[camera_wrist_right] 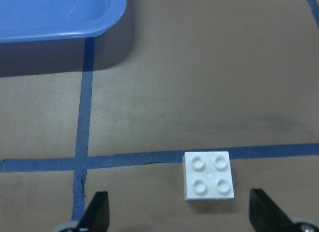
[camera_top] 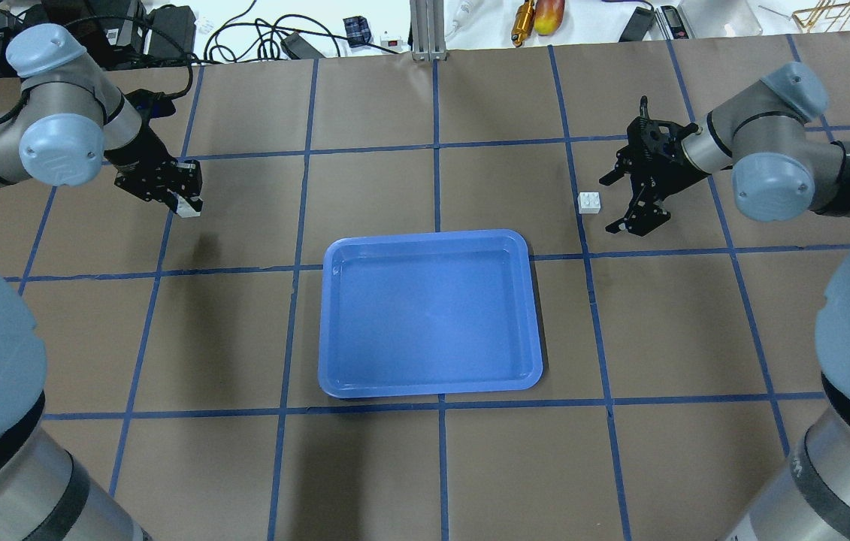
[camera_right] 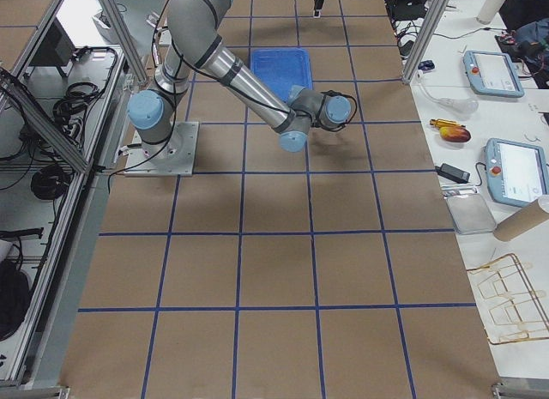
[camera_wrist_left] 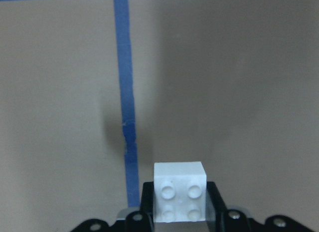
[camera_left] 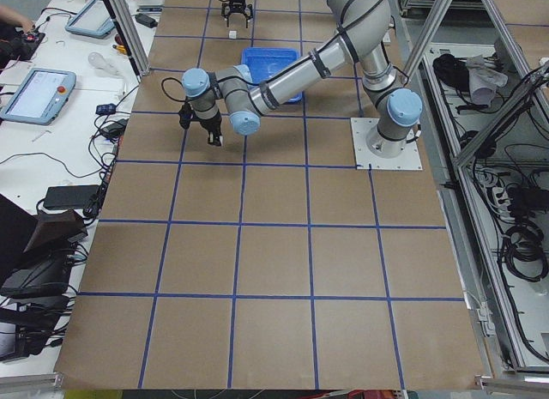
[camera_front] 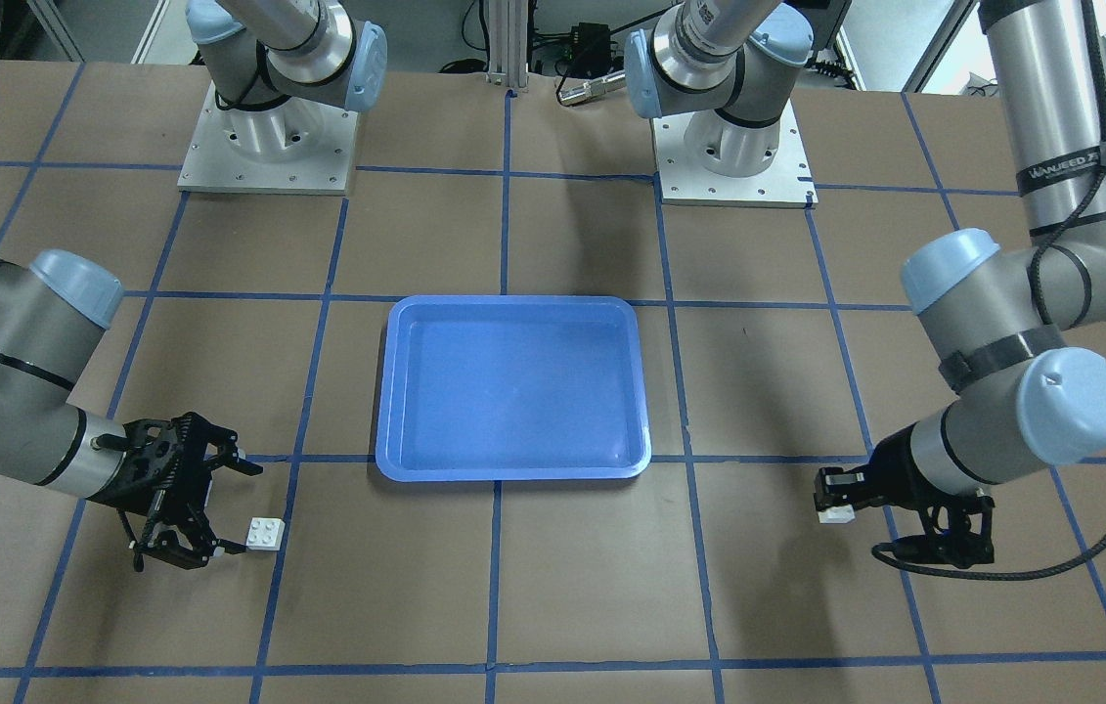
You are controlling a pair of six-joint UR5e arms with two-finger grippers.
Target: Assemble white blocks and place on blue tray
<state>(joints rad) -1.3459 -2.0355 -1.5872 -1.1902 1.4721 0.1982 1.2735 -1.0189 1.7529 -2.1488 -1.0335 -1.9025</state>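
Left wrist-mounted view shows you what the overhead exterior cannot: the four studs of the white block (camera_wrist_left: 179, 192) pinched in the left claw (camera_top: 186, 203).
You can count two white blocks, one blue tray (camera_top: 425, 315) and two claws. The held block is well off the tray on the robot's left. The second block (camera_top: 589, 202) lies on the desk (camera_top: 207, 338) near the tray's far right corner, just ahead of the wide-spread right claw (camera_top: 608, 204), untouched.

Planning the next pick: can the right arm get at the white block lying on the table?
Likely yes: the right end effector is open with the white block just ahead of it, nothing between them.
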